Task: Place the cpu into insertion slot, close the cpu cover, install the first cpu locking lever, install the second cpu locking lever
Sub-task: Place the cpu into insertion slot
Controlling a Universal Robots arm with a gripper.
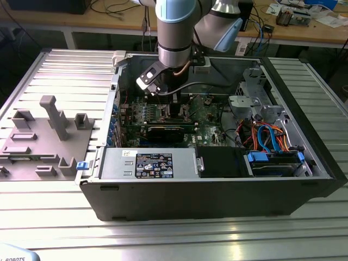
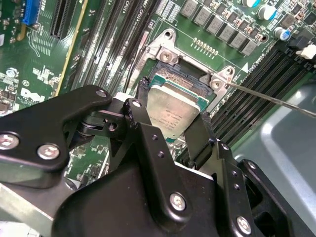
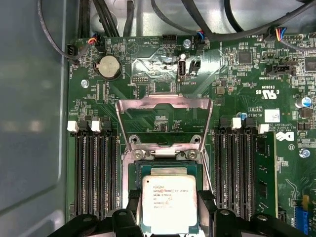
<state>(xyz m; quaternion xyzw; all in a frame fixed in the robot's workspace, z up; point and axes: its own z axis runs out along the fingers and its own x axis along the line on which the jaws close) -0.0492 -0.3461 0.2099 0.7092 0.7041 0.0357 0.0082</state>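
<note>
Claw [image 2: 174,104] clasps the cpu [image 2: 170,112] directly over insertion slot [image 2: 187,80].

The ribbed metal surface [image 1: 54,228] carries 1 open computer case [image 1: 217,201] and, toward the exterior view's left, 1 grey fixture plate [image 1: 32,157].

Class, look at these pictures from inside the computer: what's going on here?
A robot arm reaches into the open computer case. Its gripper holds the cpu between its jaws, right over the insertion slot on the green motherboard. The cpu cover is swung open at the slot's edge, not yet closed.
</note>
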